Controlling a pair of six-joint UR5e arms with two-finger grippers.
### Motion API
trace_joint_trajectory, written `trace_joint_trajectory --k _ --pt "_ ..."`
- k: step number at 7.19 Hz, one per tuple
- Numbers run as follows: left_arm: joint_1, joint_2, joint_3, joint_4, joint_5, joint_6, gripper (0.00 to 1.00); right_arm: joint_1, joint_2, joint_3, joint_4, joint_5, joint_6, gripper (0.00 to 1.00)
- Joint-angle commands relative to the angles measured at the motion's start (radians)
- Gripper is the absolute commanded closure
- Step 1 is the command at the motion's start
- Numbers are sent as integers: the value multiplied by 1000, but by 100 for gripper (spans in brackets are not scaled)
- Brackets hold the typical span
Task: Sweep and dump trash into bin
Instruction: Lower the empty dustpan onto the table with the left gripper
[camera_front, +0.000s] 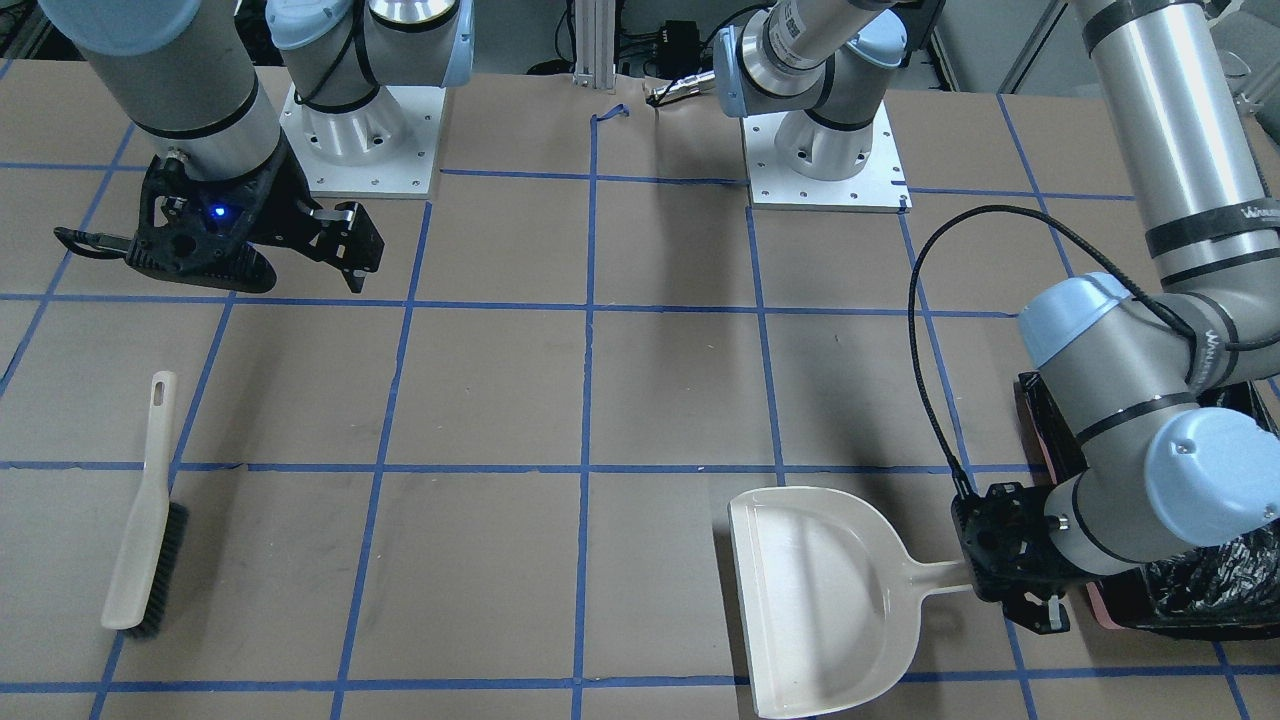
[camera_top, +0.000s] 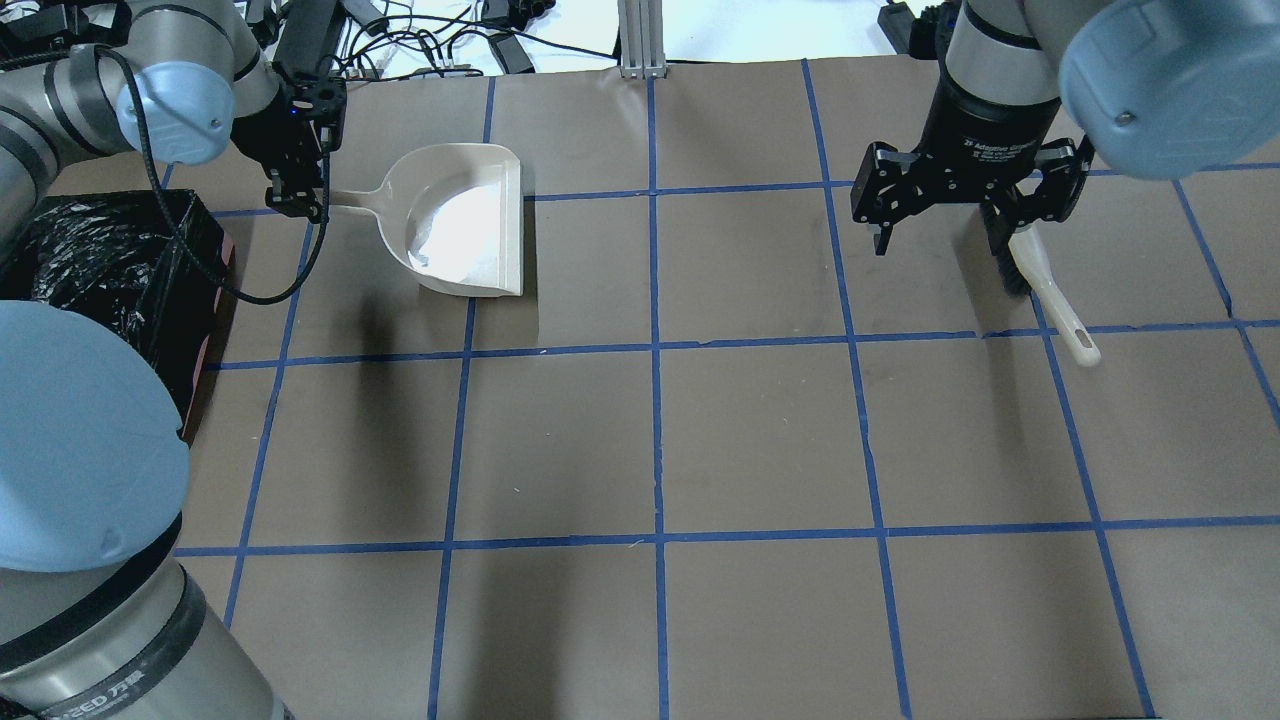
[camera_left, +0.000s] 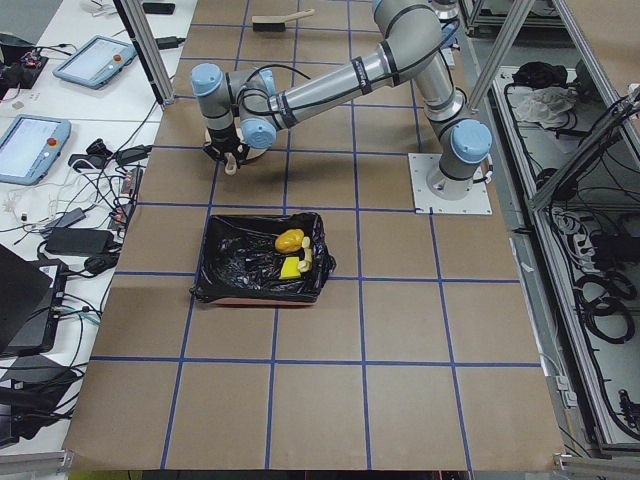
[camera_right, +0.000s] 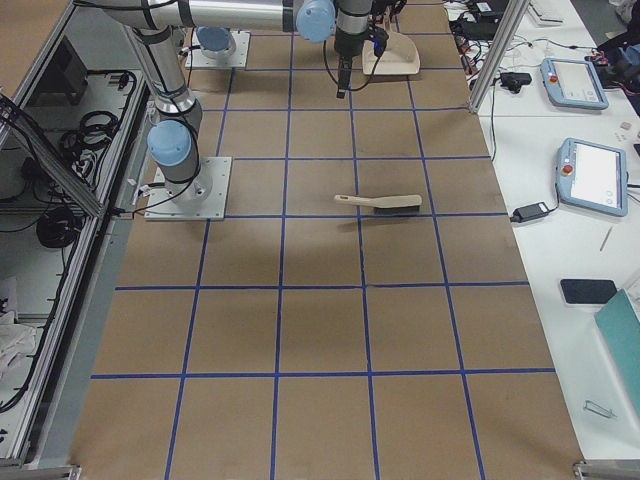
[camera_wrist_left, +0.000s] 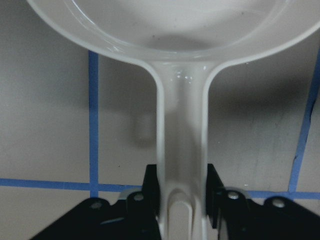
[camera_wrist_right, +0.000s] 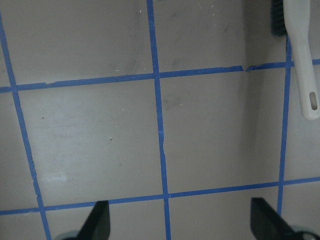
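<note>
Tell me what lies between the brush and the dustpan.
Only bare table with blue tape lines lies between brush and dustpan; the front-facing view shows it.

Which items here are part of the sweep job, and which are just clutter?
Job: bin, trash inside it, dustpan held in the left pincer, hand brush.
Lying about: tablets and phone on the side benches.

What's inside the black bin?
Inside the bin lie an orange lump, a yellow sponge and a pale foam piece. Anything beneath them is covered.
</note>
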Motion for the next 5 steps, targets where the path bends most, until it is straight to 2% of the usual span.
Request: trace_joint_trajectory --k 1,2,3,5 --pt "-6 0 -25 10 -2 -1 90 -1 -14 30 -17 5 -66 0" --pt "-6 5 -34 10 -2 -4 75 -2 -14 28 -35 7 -113 0" --pt "-6 11 -37 10 -5 9 68 -2 -16 28 -40 5 -127 0" --pt "-8 28 -72 10 -7 12 68 -2 -22 28 -60 5 -126 0"
